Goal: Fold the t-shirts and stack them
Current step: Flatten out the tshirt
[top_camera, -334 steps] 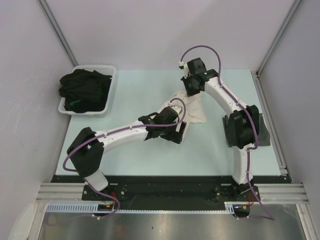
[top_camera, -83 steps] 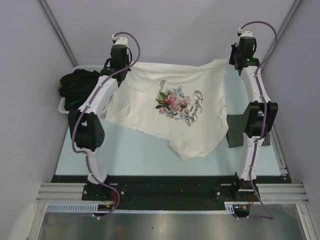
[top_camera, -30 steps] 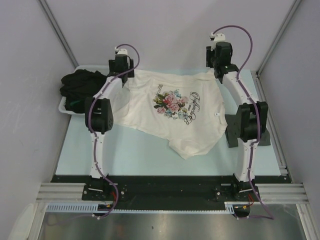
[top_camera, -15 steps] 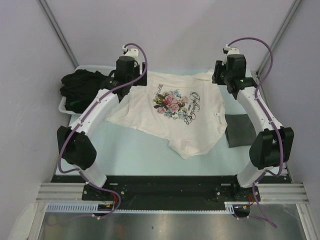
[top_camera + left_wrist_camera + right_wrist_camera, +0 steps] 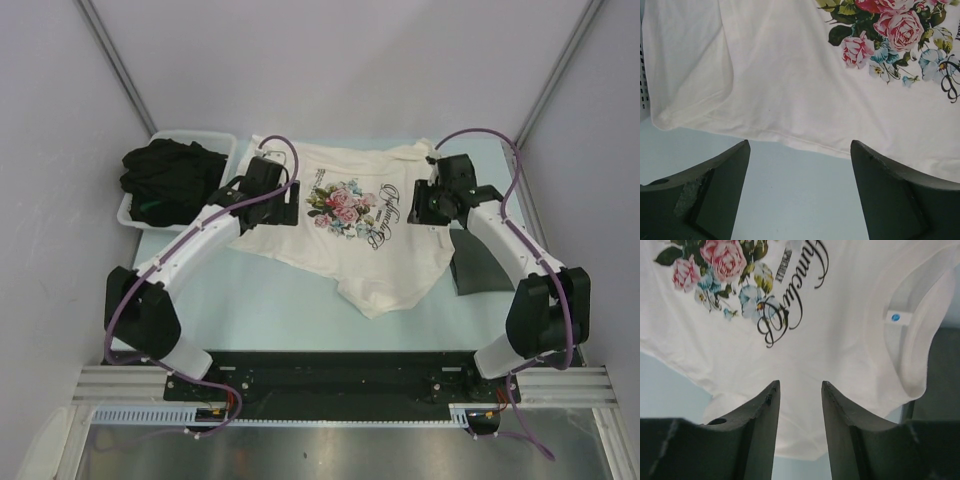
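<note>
Pale blue-green table top (image 5: pixel 260 290) is carrying the cream-white t-shirt with pink rose print and dark script (image 5: pixel 400 265), lying spread, print up, in the middle of the frame. The overhead view is showing the white plastic tub (image 5: pixel 200 135) at upper left, holding a heap of black t-shirts (image 5: pixel 165 180), and the folded dark grey t-shirt (image 5: pixel 485 265) just beside the cream one at right.

The left wrist view is showing the left gripper (image 5: pixel 799 165) with fingers wide apart, holding nothing, over bare table near the hem. The right gripper (image 5: pixel 800 390) is keeping a narrow gap, gripping nothing, over the cloth near the collar, where a small white label with a blue dot (image 5: pixel 898 317) is showing.
</note>
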You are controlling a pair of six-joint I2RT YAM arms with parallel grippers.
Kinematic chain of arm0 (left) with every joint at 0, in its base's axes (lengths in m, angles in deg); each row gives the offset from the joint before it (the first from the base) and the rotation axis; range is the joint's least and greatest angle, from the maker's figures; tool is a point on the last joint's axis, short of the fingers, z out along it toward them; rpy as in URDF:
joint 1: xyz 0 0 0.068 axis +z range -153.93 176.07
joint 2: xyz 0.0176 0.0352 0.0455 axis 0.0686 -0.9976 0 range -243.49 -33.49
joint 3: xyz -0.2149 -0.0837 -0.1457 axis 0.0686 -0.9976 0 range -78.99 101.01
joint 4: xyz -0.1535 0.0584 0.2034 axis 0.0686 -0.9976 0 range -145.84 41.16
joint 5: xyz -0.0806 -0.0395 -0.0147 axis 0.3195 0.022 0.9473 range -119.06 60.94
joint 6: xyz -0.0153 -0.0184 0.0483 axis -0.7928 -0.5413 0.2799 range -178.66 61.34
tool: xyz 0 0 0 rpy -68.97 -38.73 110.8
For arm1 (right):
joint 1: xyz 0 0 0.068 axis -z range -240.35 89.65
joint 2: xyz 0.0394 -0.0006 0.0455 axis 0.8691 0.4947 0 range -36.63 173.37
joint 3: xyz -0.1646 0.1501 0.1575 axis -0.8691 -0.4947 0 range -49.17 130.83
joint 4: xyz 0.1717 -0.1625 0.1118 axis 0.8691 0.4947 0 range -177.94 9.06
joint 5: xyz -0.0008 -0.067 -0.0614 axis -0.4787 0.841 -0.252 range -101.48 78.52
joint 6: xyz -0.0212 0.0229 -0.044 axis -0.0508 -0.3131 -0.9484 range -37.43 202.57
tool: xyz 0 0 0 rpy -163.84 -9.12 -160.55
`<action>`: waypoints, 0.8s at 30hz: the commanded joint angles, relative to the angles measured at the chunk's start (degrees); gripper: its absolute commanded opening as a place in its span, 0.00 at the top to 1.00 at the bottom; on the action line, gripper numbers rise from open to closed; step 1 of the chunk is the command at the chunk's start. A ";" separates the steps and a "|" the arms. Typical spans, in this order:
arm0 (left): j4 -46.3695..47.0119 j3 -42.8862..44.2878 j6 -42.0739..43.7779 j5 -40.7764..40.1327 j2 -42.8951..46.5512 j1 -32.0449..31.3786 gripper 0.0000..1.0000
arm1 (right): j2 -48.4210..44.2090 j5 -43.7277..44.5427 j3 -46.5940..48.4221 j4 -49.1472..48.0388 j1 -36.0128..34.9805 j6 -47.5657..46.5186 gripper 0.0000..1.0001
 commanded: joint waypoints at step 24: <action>0.31 0.15 -0.27 1.33 4.51 -2.81 0.14 | -11.24 -4.07 -23.20 3.31 -5.24 6.97 0.53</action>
